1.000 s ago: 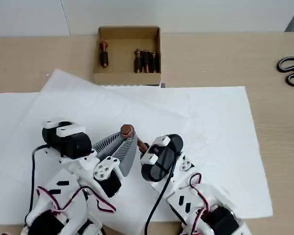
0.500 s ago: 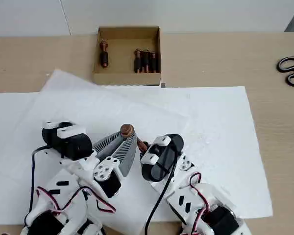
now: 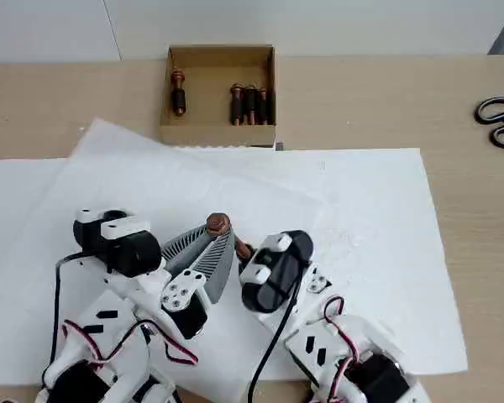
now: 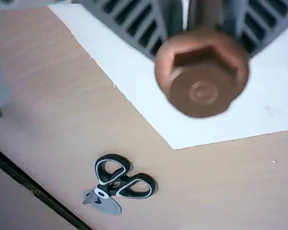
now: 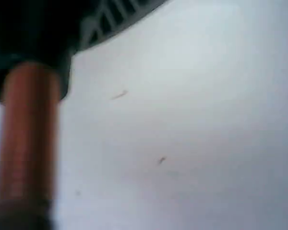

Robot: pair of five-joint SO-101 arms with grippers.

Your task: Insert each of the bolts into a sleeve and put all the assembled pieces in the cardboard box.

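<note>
Left gripper (image 3: 217, 233) clenches a copper-headed bolt (image 3: 217, 223) over white paper (image 3: 361, 210) at the near centre of the tabletop (image 3: 361, 101); right gripper (image 3: 249, 254), just right, grip unclear. Four assembled pieces (image 3: 250, 104) lie in the far cardboard box (image 3: 221, 133).

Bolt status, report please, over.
Left gripper shut on bolt, above the paper. Right arm alongside, copper rod at it. Four assembled pieces in cardboard box. Scissors far off.
</note>
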